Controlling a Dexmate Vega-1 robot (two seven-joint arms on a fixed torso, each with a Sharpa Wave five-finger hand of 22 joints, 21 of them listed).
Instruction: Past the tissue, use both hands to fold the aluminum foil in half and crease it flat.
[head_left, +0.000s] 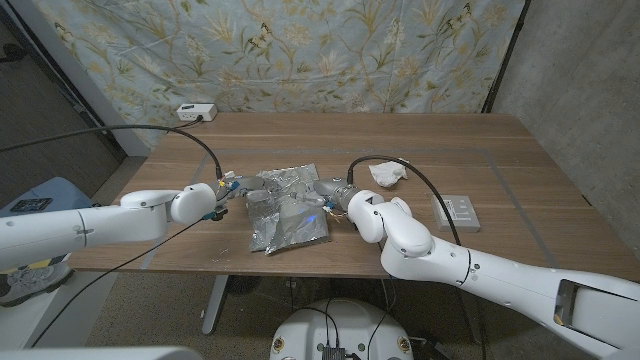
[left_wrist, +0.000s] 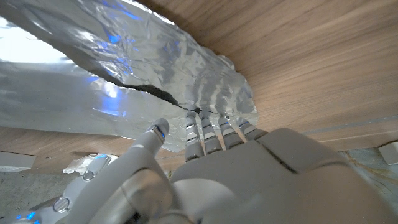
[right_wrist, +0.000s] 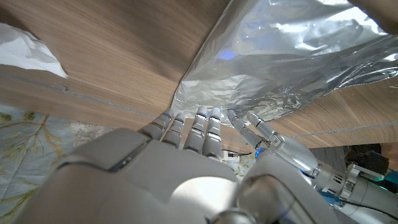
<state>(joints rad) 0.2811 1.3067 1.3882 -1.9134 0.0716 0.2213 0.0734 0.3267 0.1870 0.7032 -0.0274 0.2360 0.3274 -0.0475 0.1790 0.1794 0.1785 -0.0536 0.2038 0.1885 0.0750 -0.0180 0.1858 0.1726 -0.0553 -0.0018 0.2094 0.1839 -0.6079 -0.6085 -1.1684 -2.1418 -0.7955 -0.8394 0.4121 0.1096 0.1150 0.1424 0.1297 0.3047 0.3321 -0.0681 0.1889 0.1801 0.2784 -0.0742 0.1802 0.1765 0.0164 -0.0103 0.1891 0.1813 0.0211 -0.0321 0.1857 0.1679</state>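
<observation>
Two hands, the left hand (head_left: 228, 187) and the right hand (head_left: 328, 190), pinched the foil (head_left: 285, 215) at mid-frame, each on one edge, so I could lift and fold it evenly.

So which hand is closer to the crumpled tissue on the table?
The right hand. It is at the foil, on the side where the tissue lies just beyond it. The left hand is at the foil's opposite edge, farther away.

Left hand (left_wrist: 249, 180) fingertips (left_wrist: 205, 134) — visible against the aluminum foil (left_wrist: 93, 87); grip indeterminate. Foil cut off at the picture edge. Right hand (right_wrist: 180, 174) fingertips — contact indeterminate.
</observation>
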